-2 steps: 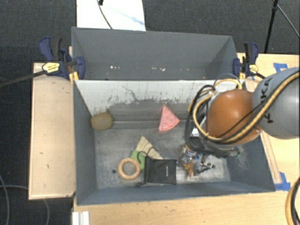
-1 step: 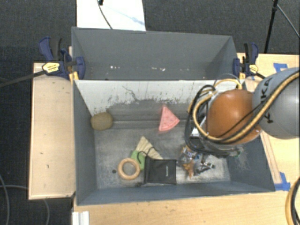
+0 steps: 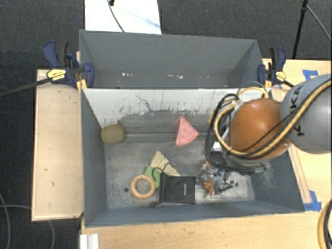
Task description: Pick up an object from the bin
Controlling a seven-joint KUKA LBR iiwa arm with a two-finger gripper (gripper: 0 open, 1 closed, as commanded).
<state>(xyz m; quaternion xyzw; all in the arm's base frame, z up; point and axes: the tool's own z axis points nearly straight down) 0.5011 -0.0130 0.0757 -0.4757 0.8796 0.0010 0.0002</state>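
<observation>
My gripper (image 3: 218,180) is low over the bin floor at the front right, under the arm's orange dome. A black flat rectangular box (image 3: 177,190) lies just to its left, near the front wall. Something small and multicoloured shows at the gripper's tip; I cannot tell whether it is a loose thing or part of the gripper. A pink wedge-shaped piece (image 3: 186,132) lies further back, to the upper left of the gripper.
Left of the black box lie a wooden ring (image 3: 142,187), a green piece (image 3: 152,174) and a cream fan-shaped piece (image 3: 163,164). A tan roundish lump (image 3: 112,134) sits at the back left. The arm's dome and cables cover the bin's right side.
</observation>
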